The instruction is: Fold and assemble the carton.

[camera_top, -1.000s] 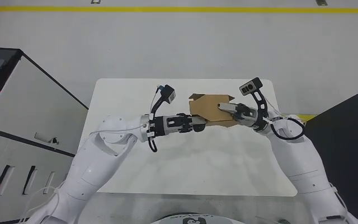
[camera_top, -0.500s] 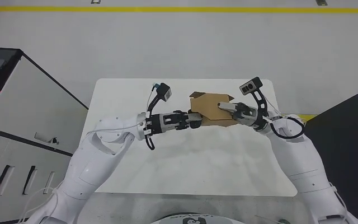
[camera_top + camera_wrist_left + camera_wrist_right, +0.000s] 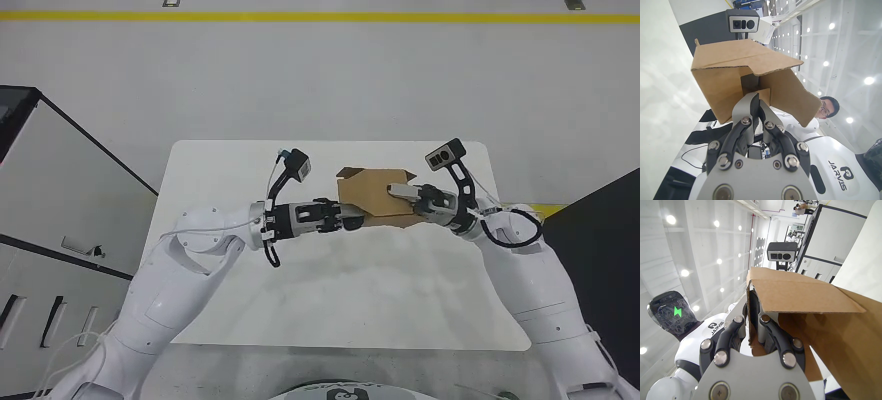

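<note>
Half-formed brown corrugated cardboard carton (image 3: pixel 375 195) (image 3: pixel 734 75) (image 3: pixel 800 294), suspended from right gripper over white table (image 3: pixel 250 180). Left gripper (image 3: pixel 350 218) (image 3: pixel 757 98) shut at open end, carton clamped by right gripper (image 3: pixel 405 192) (image 3: pixel 753 317) across one wall. Squared open already; end flaps apparently left to fold.
</note>
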### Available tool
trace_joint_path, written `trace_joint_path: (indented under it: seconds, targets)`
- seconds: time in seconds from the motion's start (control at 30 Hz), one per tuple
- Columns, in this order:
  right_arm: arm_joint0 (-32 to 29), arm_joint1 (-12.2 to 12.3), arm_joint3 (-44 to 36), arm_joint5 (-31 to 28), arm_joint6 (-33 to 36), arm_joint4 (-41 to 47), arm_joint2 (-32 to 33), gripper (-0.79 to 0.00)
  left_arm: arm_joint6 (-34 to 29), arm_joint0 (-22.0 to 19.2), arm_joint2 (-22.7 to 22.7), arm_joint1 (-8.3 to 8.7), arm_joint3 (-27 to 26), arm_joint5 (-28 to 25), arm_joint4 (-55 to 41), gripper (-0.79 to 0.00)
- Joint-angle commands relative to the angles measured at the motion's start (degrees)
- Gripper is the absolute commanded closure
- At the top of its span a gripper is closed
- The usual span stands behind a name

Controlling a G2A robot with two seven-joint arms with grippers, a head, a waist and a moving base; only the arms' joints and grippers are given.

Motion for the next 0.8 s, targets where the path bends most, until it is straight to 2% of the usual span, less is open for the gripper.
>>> trace_joint_path:
  seconds: [0.0, 0.47, 0.77]
  targets:
    - [-0.1, 0.0, 0.1, 0.0, -0.1, 0.0, 0.2, 0.0, 0.2, 0.1, -0.3, 0.04, 0.1, 0.0, 0.1, 0.0]
    - [-0.3, -0.2, -0.4, 0.6, 0.0, -0.3, -0.4, 0.0, 0.1, 0.2, 0.7, -0.23, -0.1, -0.1, 0.0, 0.0]
    - [-0.8, -0.1, 0.7, 4.1, -0.5, 1.9, 0.4, 0.0, 0.6, 1.4, -3.1, 0.33, 0.4, -0.6, 0.0, 0.0]
